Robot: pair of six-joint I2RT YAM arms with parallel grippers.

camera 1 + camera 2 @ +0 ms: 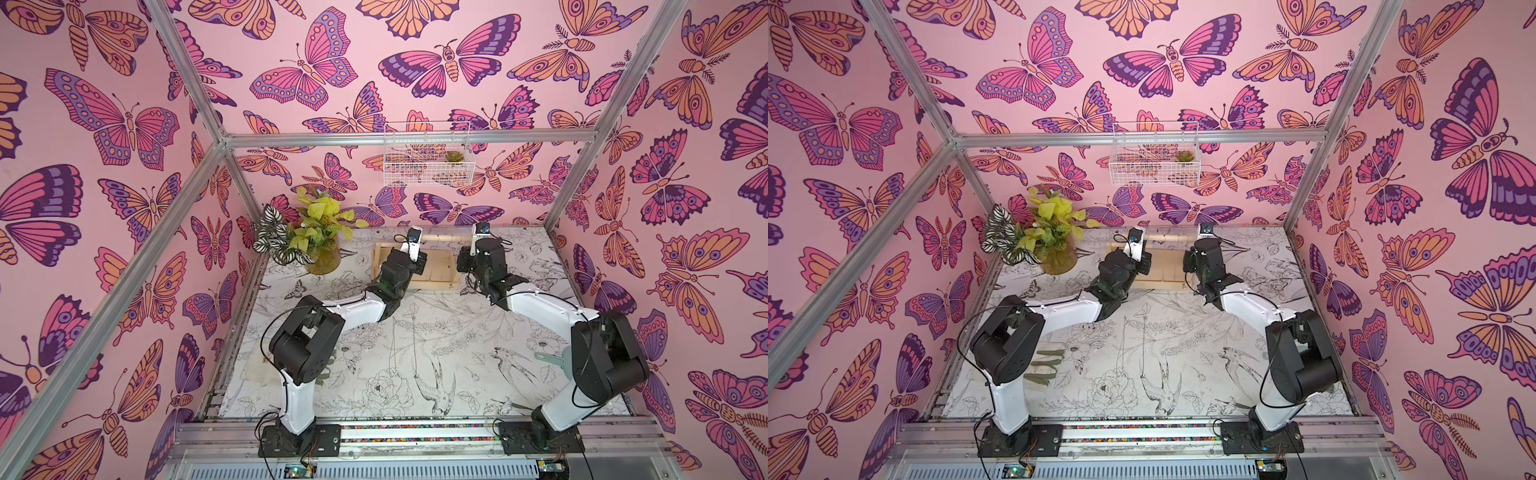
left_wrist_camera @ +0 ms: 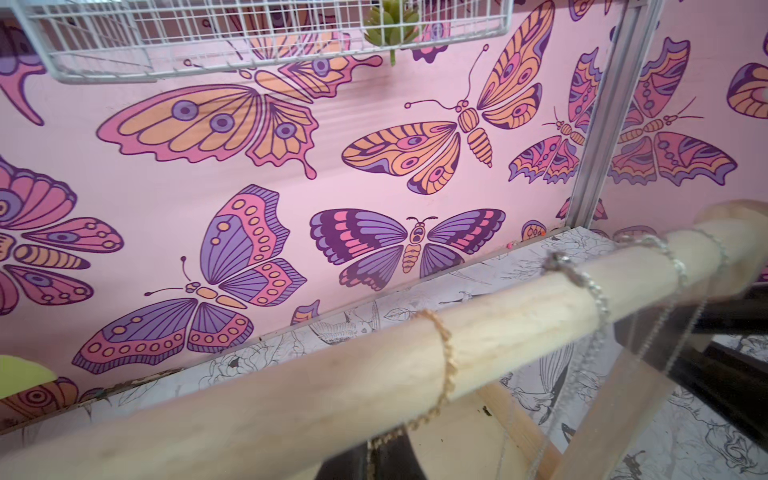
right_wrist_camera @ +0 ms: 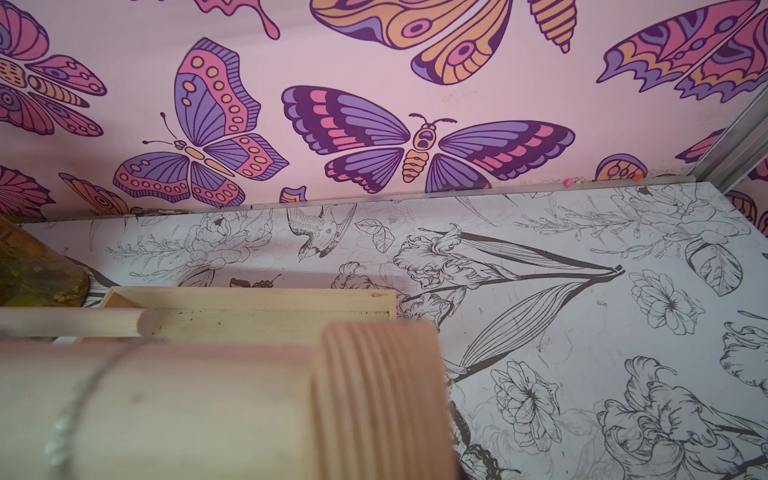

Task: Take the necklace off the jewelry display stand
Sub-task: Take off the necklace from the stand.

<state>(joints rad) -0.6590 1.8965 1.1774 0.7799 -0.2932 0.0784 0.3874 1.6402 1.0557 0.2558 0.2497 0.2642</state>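
I have the left gripper clenched on the gold necklace below the crossbar to lift it off. The right gripper (jaws I cannot tell) likely steadies the display stand.

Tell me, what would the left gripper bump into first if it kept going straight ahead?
Most likely the stand's wooden crossbar, just ahead, beside the draped gold chain; depth is unclear.

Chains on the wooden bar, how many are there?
4 show in the left wrist view: a gold chain, a thick silver chain, a middle silver chain and a thin silver chain toward the end of the wooden bar. Silver strands could belong together; others may be hidden.
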